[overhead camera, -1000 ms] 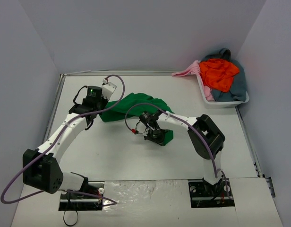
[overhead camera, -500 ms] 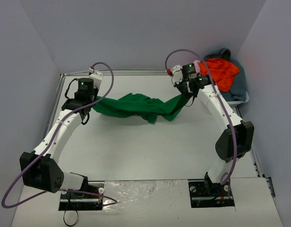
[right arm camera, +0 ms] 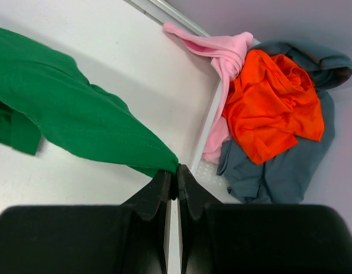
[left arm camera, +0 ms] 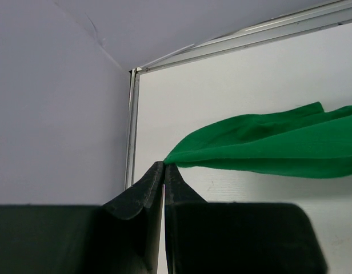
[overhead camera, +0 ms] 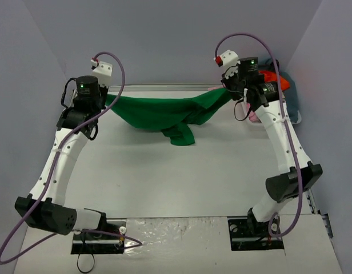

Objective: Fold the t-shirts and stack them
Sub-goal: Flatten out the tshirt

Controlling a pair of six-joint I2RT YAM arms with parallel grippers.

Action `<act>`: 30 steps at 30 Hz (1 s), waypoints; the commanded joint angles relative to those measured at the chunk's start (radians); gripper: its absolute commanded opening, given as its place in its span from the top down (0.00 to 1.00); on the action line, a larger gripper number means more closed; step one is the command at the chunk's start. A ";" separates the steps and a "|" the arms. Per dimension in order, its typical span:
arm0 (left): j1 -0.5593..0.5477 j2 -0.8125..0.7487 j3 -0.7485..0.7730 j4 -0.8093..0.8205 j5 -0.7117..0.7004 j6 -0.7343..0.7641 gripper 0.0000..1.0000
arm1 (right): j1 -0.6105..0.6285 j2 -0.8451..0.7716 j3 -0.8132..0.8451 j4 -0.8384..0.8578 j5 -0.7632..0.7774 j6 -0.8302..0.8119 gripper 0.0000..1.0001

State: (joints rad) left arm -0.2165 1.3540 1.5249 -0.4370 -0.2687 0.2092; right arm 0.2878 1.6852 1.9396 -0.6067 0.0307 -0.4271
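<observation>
Hanging between the two arms, the green t-shirt point(overhead camera: 164, 111) was stretched above the far half of the table point(overhead camera: 182, 182), its long axis running left to right. The left claw point(left arm camera: 164, 165) was pinched tight on its left end and the right claw point(right arm camera: 177, 168) on its right end, with a loose part drooping from the middle. An orange-red shirt point(right arm camera: 273, 108), a pink shirt point(right arm camera: 222, 51) and a grey-blue shirt point(right arm camera: 267, 171) lay in the tub point(right arm camera: 207, 134) just beside the right claw. No label or writing was legible.

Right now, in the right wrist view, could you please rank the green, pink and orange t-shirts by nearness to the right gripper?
1. Green t-shirt: pinched in the right gripper, trailing left.
2. Pink t-shirt: just to its right.
3. Orange t-shirt: farther right, beyond the pink.
</observation>
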 commanded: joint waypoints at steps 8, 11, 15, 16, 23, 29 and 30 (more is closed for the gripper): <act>0.002 -0.294 0.038 -0.210 0.069 -0.004 0.98 | 0.001 -0.373 -0.053 -0.019 0.005 0.036 1.00; 0.002 -0.314 0.101 -0.291 0.053 -0.024 0.98 | -0.028 -0.421 -0.008 -0.019 -0.003 0.066 1.00; 0.003 -0.300 0.217 -0.368 0.043 -0.031 0.98 | -0.058 -0.391 0.050 -0.016 0.014 0.090 1.00; 0.003 -0.282 0.263 -0.379 0.043 -0.033 0.98 | -0.058 -0.349 0.064 -0.018 0.024 0.091 1.00; 0.008 -0.104 0.299 -0.296 -0.033 -0.028 0.98 | -0.062 -0.061 0.217 0.002 0.095 0.105 1.00; 0.028 0.103 0.222 -0.120 -0.061 -0.027 0.98 | -0.061 0.237 0.465 0.010 0.130 0.100 1.00; 0.037 0.132 0.237 -0.108 -0.058 -0.028 0.97 | -0.061 0.258 0.478 0.027 0.133 0.091 1.00</act>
State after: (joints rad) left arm -0.2016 1.3857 1.7767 -0.6315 -0.2863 0.1818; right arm 0.2348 1.9137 2.3177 -0.6209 0.1040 -0.3294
